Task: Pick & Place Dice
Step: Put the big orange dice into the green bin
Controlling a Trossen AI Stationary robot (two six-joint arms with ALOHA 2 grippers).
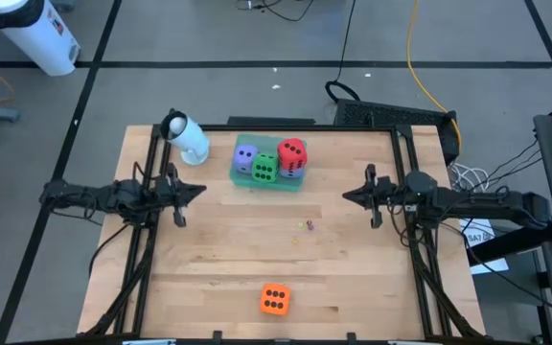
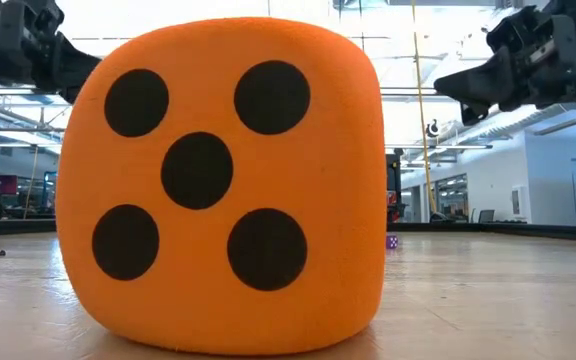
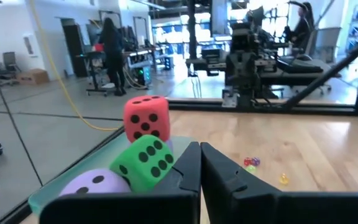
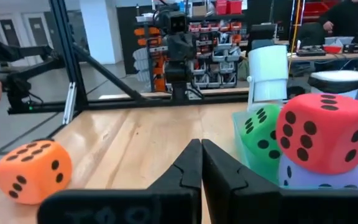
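A teal tray (image 1: 276, 185) sits at the table's far middle. On it rest a light purple die (image 1: 245, 156), a green die (image 1: 264, 171) and a red die (image 1: 292, 151). The red die is stacked on a second purple die (image 4: 319, 182). An orange die (image 1: 274, 300) stands alone on the wood near the front edge and fills the low view (image 2: 223, 185). My left gripper (image 1: 199, 189) hovers shut at the left of the table, pointing level toward the middle. My right gripper (image 1: 345, 196) hovers shut at the right, facing it. Both hold nothing.
A white cylinder (image 1: 188, 139) stands on the table left of the tray. A few tiny coloured dice (image 1: 307, 226) lie mid-table between the grippers. Black frame rails run along both sides. A person stands in the room beyond the table in the left wrist view.
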